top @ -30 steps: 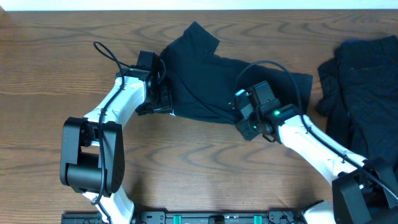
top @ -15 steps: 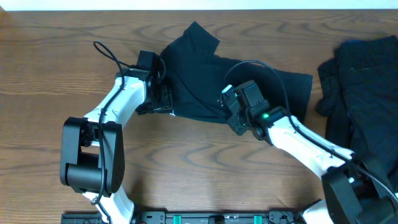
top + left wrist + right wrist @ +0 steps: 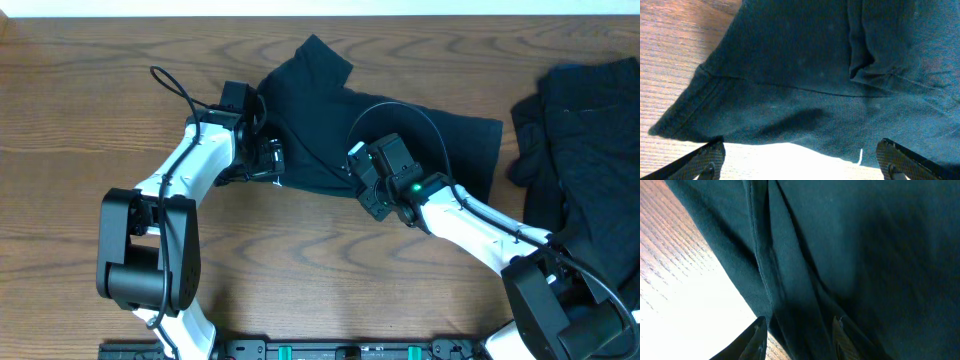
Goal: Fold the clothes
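Observation:
The clothes in hand are a dark navy T-shirt point(image 3: 330, 125) spread across the table's middle, one sleeve pointing to the far edge. My left gripper point(image 3: 268, 160) sits at its left hem. In the left wrist view the left gripper point(image 3: 800, 167) is wide open, with bare table between its fingertips point(image 3: 705, 160) and the hem point(image 3: 765, 135) just ahead. My right gripper point(image 3: 362, 188) is at the shirt's near hem. In the right wrist view the right gripper point(image 3: 799, 339) stands partly open, a fold of the shirt point(image 3: 800, 305) lying between its fingers point(image 3: 757, 337).
A heap of more dark clothes point(image 3: 585, 140) lies at the right edge of the wooden table point(image 3: 80, 90), close to the right arm's base. A black cable point(image 3: 175, 88) loops off the left arm.
The right gripper has slid left along the shirt's near hem and its jaws have narrowed. The left gripper's jaws have spread wider; that arm has stayed in place.

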Tool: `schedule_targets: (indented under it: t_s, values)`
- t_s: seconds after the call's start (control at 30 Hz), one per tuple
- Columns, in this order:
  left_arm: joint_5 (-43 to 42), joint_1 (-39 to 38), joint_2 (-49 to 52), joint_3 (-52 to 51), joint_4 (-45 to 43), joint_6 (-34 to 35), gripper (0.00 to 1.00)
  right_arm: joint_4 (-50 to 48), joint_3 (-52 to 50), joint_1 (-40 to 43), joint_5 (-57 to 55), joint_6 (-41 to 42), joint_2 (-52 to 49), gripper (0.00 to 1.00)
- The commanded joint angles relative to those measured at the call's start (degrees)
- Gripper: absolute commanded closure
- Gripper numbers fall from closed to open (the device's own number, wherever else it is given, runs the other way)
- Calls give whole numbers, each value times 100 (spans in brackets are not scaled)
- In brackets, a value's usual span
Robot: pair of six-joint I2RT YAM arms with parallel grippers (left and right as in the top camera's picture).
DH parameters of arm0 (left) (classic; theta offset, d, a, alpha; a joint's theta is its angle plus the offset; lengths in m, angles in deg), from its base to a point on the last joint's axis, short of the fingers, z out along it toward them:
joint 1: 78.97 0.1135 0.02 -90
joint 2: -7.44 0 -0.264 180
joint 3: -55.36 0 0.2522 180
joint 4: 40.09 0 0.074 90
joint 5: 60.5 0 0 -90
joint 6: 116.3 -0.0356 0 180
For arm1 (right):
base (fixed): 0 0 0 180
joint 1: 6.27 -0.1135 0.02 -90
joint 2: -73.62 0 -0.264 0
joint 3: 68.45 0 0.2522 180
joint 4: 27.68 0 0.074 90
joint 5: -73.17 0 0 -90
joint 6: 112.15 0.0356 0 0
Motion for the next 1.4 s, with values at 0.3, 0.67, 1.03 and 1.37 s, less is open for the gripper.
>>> schedule_targets:
  t_s: [0.3,0.67,1.03,1.37]
  values:
    - [48,13,35,-31,0,9,2,-243,-13,-28,133,-57,-420,59]
    - [48,13,35,-31,0,7,2,-315,-13,-22,66,96,-420,78]
    - [48,13,35,-31,0,9,2,-538,-11,-4,-74,101,-417,99]
    - [48,13,35,-31,0,7,2,-793,72,240,-302,39,-417,99]
